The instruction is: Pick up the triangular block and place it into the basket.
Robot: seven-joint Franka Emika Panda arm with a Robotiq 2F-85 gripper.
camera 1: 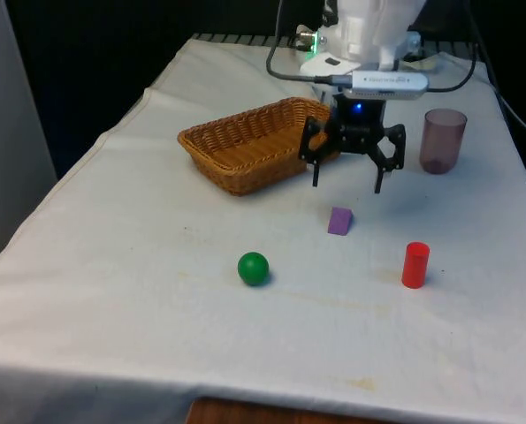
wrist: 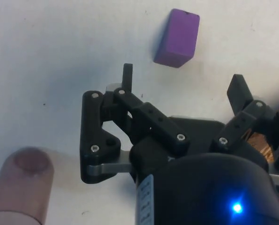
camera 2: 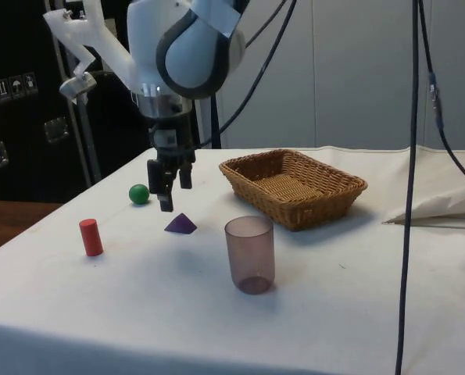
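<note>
Green ball (camera 1: 253, 268) nearest, then purple triangular block (camera 1: 339, 220) below the spread-open tool (camera 1: 347, 185).

Purple block (wrist: 177, 38) lying on white cloth surface (wrist: 59, 56), apart from fingertips. Black hand (wrist: 182, 83), fingers spread wide. Tinted cup (wrist: 20, 186) at one side; wicker basket (wrist: 259, 145) edge behind one finger.

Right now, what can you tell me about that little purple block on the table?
The purple triangular block is a small, solid wedge with flat, matte faces and a pointed top. It rests on the white cloth, touching nothing else, between the wicker basket and the red cylinder. The open tool hovers just above and behind it.
</note>
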